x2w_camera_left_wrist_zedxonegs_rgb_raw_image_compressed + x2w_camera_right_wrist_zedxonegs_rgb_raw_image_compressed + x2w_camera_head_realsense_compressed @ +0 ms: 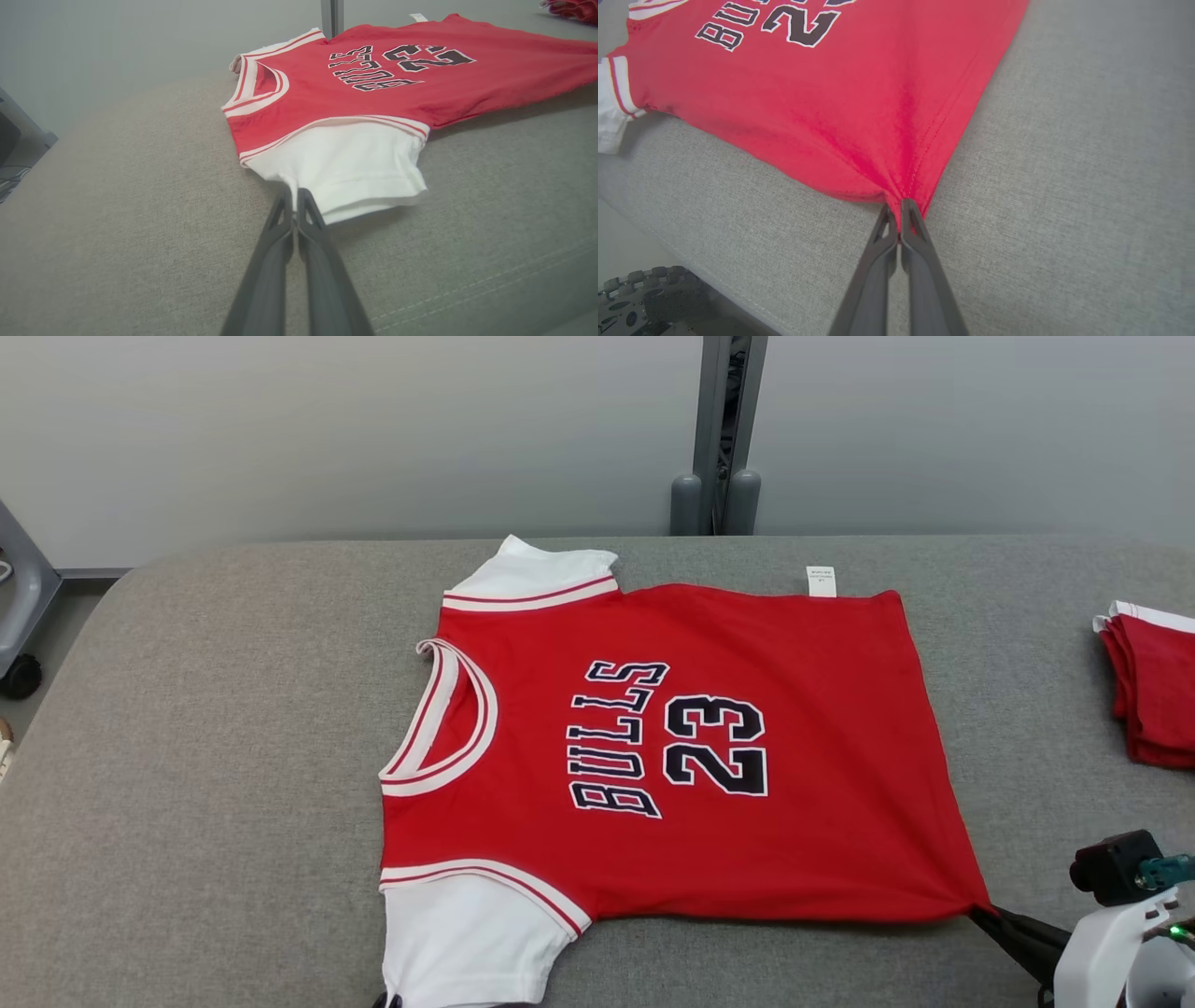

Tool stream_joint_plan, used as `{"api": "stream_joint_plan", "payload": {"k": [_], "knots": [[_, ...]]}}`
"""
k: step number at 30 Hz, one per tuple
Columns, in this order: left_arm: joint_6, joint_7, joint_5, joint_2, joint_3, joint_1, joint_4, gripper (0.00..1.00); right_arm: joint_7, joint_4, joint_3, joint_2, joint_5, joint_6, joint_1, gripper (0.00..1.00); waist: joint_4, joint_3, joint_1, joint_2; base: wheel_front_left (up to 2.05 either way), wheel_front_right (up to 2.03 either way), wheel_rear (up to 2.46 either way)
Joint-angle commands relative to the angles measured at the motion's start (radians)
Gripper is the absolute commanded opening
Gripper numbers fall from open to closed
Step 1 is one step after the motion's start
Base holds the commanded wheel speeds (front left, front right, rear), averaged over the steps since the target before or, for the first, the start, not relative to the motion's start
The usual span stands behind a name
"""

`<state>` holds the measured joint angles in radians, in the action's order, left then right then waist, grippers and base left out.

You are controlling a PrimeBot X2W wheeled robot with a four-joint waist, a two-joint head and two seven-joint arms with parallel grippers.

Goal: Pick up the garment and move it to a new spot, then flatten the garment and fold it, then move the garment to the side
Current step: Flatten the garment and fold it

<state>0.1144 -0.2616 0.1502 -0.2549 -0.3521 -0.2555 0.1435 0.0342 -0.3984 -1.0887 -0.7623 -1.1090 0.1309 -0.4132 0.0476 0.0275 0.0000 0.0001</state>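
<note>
Item: red Bulls jersey (709, 756), lying print-up and spread flat in the middle of the grey padded table (205, 784). My left gripper (294, 195) is pinched tight on the near white sleeve (355, 163) edge. My right gripper (897, 209) is clamped on the hem corner (906, 182), where the cloth puckers. Assessment: light, limp, stretchy. Hold at the seams and pull evenly.

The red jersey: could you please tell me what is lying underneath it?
The jersey lies spread on the grey padded surface, which shows all around it. The part beneath is covered by the cloth; no bulge shows, but nothing more can be told.
</note>
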Motion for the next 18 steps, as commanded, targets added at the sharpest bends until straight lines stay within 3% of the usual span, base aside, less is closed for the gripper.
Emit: {"api": "stream_joint_plan", "payload": {"k": [1, 7, 18], "knots": [[0.0, -0.004, -0.006, -0.006, 0.009, -0.009, -0.004, 0.0, -0.012, 0.017, 0.014, -0.024, -0.001, 0.0, 0.017, 0.0, -0.002, -0.002, 0.0, -0.0001, 0.0, 0.0, 0.0], [-0.008, -0.004, -0.011, -0.007, 0.03, -0.027, -0.017, 0.0, -0.055, 0.071, 0.073, -0.065, 0.016, 0.0, 0.071, 0.0, -0.007, -0.009, 0.0, -0.0001, 0.0, 0.0, 0.0], [-0.036, -0.004, -0.021, 0.001, 0.057, -0.042, -0.065, 0.0, -0.111, 0.123, 0.175, -0.052, 0.057, 0.0, 0.149, 0.0, -0.012, -0.012, 0.0, -0.0001, 0.0, 0.0, 0.0]]}}
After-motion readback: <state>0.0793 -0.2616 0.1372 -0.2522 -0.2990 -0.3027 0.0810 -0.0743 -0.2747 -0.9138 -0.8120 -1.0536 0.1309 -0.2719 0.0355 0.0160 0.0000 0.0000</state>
